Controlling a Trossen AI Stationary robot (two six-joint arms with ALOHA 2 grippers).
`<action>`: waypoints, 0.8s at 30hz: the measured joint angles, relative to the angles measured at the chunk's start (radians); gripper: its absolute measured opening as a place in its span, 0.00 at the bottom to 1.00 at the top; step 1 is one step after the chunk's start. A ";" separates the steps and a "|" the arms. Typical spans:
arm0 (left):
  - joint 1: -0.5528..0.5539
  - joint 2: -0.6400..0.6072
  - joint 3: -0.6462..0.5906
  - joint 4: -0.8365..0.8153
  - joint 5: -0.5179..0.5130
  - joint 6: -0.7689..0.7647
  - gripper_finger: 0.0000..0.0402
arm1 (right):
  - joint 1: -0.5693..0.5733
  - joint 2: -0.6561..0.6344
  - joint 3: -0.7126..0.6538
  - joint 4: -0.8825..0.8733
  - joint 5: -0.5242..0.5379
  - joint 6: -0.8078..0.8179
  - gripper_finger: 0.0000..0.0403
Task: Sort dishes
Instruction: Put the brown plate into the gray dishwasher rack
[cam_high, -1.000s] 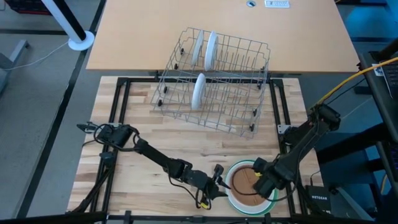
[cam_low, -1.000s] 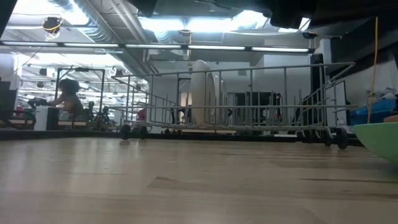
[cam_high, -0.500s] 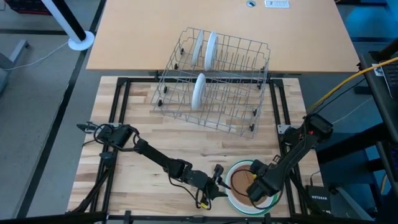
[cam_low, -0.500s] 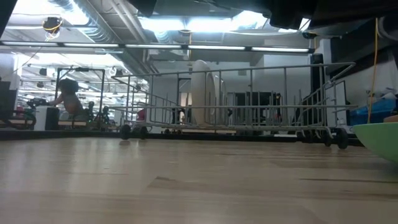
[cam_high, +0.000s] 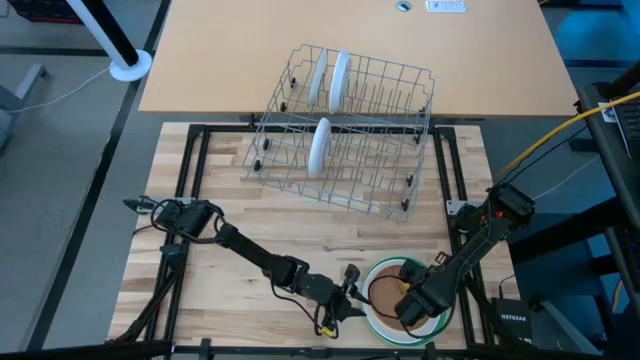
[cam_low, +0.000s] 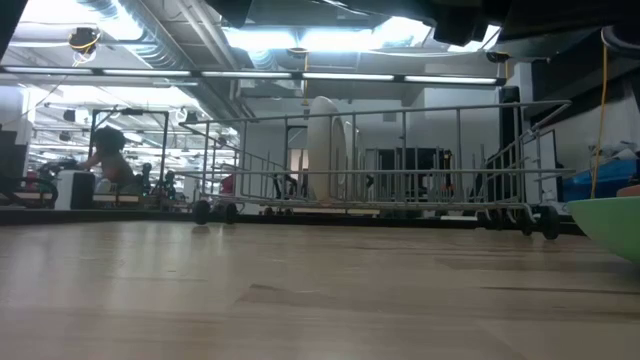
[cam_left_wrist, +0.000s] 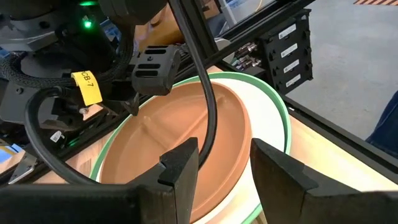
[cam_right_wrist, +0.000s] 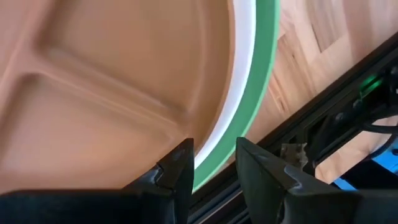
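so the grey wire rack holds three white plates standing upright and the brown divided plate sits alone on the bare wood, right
Not quite. The brown divided plate sits stacked inside a white plate and a green plate, as the left wrist view shows. The grey wire rack does hold three upright white plates.

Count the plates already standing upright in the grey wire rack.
3. Two white round plates stand side by side in the back row of the grey wire rack; a third white plate stands in the front row. Others may be hidden edge-on.

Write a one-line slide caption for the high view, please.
Both grippers meet at the stacked plates near the table's front edge; three white plates stand in the wire rack.
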 joint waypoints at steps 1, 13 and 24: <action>0.000 0.000 0.000 0.000 0.000 0.000 0.34 | 0.000 0.000 0.000 -0.006 0.001 0.000 0.31; 0.000 0.000 0.000 0.000 0.000 -0.003 0.34 | 0.000 0.000 0.000 0.104 0.045 -0.019 0.31; 0.000 0.000 0.000 0.000 0.001 -0.003 0.34 | 0.000 0.000 0.000 0.103 0.090 -0.001 0.31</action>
